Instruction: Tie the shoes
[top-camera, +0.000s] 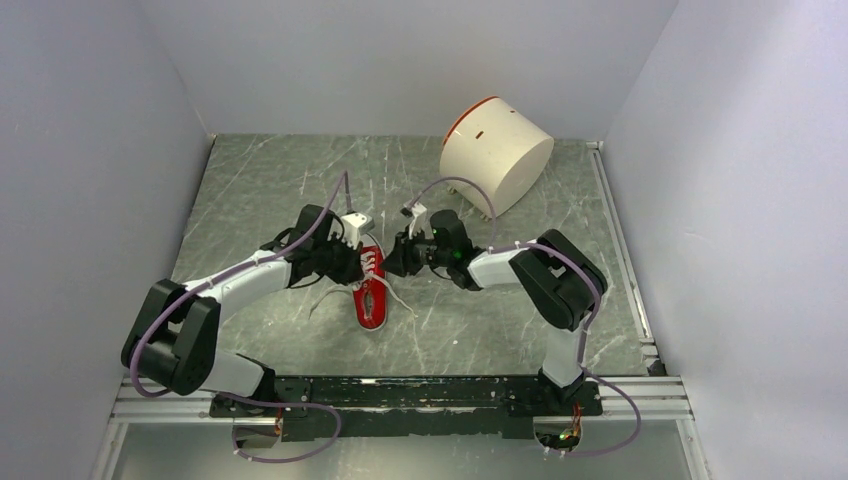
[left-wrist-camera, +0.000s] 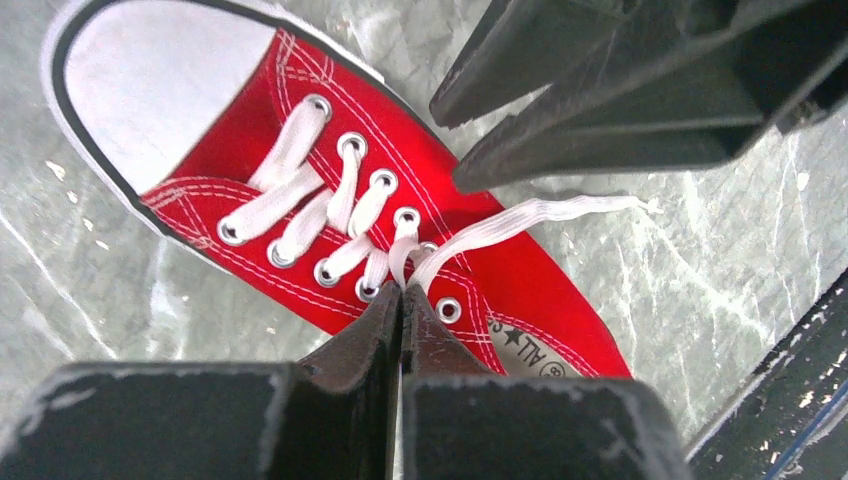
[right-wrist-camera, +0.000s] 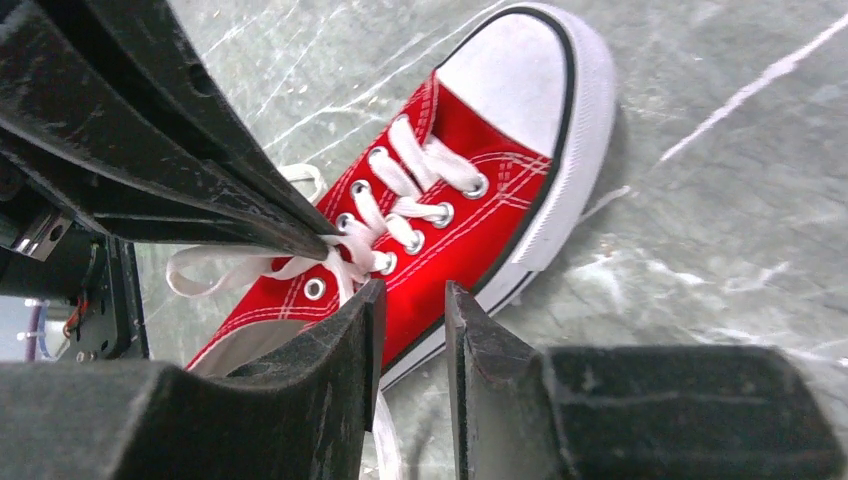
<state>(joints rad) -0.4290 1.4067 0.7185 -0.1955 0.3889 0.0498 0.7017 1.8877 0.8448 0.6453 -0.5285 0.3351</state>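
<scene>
Sneaker (top-camera: 371, 297) of red canvas, with a white rubber sole and toe cap, sits sole-down near the middle of the grey-green marbled surface (top-camera: 262, 180), lying lengthwise between the two arms. Its white laces (left-wrist-camera: 345, 195) cross through metal eyelets, and in the left wrist view one loose strand runs out sideways from the top eyelets and lies across the red canvas onto the surface. In the top view, thin white ends trail on the surface on both sides of the sneaker. The left claw (left-wrist-camera: 402, 298) has its fingers pressed together with no gap, its tips down at the top eyelets where that strand starts, and it appears to pinch the lace there. The right claw (right-wrist-camera: 410, 300) hovers over the other side of the sneaker (right-wrist-camera: 470, 235) with its fingers a narrow gap apart, red canvas showing between them and nothing gripped. The two claws face each other closely above the laced part. Well apart, at the far right of the surface, a white cylindrical drum with a red rim (top-camera: 496, 152) lies on its side. Purple cables (top-camera: 180, 300) loop along both arms.
</scene>
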